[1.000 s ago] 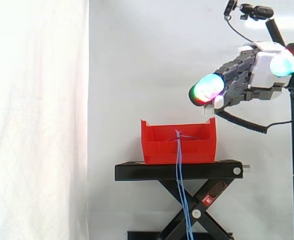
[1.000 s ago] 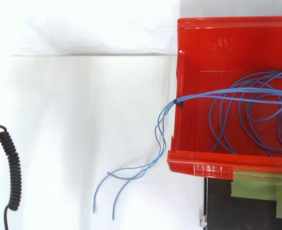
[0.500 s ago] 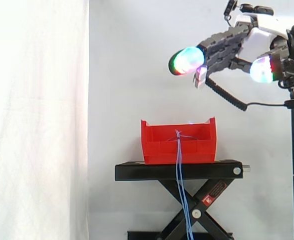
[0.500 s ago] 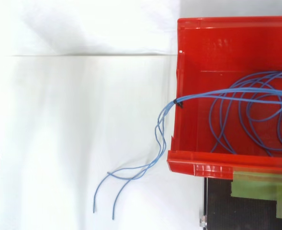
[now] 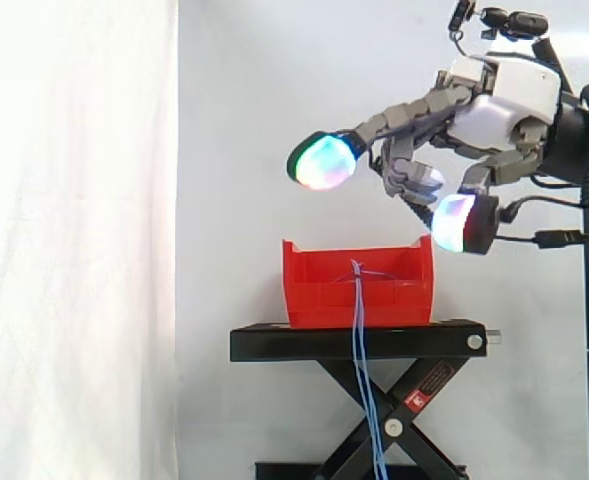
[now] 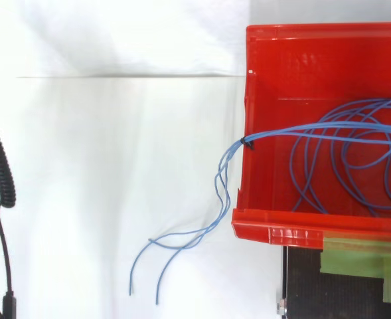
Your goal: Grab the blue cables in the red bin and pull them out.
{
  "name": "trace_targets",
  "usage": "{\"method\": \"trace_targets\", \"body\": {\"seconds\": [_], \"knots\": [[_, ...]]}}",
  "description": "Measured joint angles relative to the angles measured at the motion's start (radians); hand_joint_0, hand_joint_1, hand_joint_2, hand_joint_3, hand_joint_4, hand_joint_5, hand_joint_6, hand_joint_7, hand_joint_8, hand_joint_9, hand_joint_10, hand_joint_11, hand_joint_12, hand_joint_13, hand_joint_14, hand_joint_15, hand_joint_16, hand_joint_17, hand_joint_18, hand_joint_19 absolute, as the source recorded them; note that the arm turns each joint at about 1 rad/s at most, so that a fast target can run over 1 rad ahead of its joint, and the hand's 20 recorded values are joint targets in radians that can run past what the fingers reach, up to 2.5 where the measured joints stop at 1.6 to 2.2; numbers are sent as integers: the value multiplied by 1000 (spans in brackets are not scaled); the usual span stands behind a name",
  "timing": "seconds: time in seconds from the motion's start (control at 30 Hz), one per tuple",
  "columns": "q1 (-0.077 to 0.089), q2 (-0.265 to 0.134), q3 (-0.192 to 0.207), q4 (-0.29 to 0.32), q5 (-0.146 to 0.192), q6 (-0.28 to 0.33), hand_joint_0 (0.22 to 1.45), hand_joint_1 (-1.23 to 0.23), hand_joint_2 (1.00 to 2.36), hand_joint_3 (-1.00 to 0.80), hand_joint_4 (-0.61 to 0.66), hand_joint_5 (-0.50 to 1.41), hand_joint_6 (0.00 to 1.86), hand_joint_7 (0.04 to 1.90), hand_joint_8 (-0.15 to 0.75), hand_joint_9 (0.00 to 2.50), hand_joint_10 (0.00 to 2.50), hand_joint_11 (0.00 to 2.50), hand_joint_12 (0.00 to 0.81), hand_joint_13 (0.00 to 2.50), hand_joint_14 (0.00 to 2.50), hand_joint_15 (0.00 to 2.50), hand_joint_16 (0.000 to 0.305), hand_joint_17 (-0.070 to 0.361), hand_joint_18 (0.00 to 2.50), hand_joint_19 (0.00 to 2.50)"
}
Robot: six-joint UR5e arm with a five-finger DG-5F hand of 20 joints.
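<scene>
The blue cables (image 6: 342, 153) are lying in loose loops on the floor of the red bin (image 6: 247, 86). A bundle of them is crossing the bin's left wall in the top view and trailing down outside it, the two loose ends curling apart below. In the side view these strands are hanging down the bin's near face, past the black stand (image 5: 274, 343) on which the bin is sitting, towards the floor. The hand (image 5: 501, 98) is hovering in front of the bin in the side view, well apart from it and touching nothing. It is reaching leftwards from the right edge with its fingers spread wide and only lightly bent, one glowing fingertip (image 5: 321, 160) pointing left, the thumb pad hanging lower. It is holding nothing. A white curtain (image 5: 74, 240) is hanging behind.
</scene>
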Motion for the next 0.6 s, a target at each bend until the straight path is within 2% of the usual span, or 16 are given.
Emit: {"method": "trace_targets", "body": {"seconds": [0.1,0.13,0.2,0.23,0.27,0.3,0.33,0.37,0.43,0.53,0.6], "knots": [[1,-7,0,4,-10,-80,643,-1029,1000,-1000,123,526,10,330,261,531,1604,1088,360,693,1300,1099,48,107,714,1271],[1,-8,0,3,-13,-104,639,-1030,1000,-1000,122,526,10,331,266,510,1674,1043,364,652,1431,1033,47,106,701,1277],[2,-9,0,2,-20,-160,639,-1029,1000,-1000,119,525,10,329,266,488,1715,1039,359,615,1507,997,47,107,691,1281],[2,-9,0,2,-22,-185,635,-1025,1000,-1000,120,523,11,331,269,470,1637,1040,361,600,1492,977,48,108,667,1265],[2,-10,0,2,-24,-217,628,-1018,1000,-1000,108,515,10,317,274,541,761,1287,367,673,640,1241,49,110,583,1184],[3,-10,0,2,-25,-249,625,-1016,1000,-1000,103,507,10,311,275,608,128,1439,378,752,0,1419,50,114,536,1131],[4,-10,0,1,-26,-265,614,-1009,1000,-1000,103,507,9,307,277,579,8,1273,394,647,15,1172,53,120,442,1022],[5,-10,0,1,-26,-296,612,-1006,1000,-1000,104,498,10,296,265,490,17,942,386,482,22,824,55,123,341,826],[6,-10,0,0,-26,-342,604,-999,1000,-1000,105,480,9,278,260,462,17,727,391,395,20,579,56,127,279,679],[6,-10,0,0,-28,-421,595,-984,1000,-1000,103,464,9,262,258,441,13,503,388,345,15,406,58,130,226,544],[6,-10,0,2,-34,-485,592,-976,1000,-1000,107,462,8,268,259,444,15,482,389,338,13,373,58,131,215,499]]}}
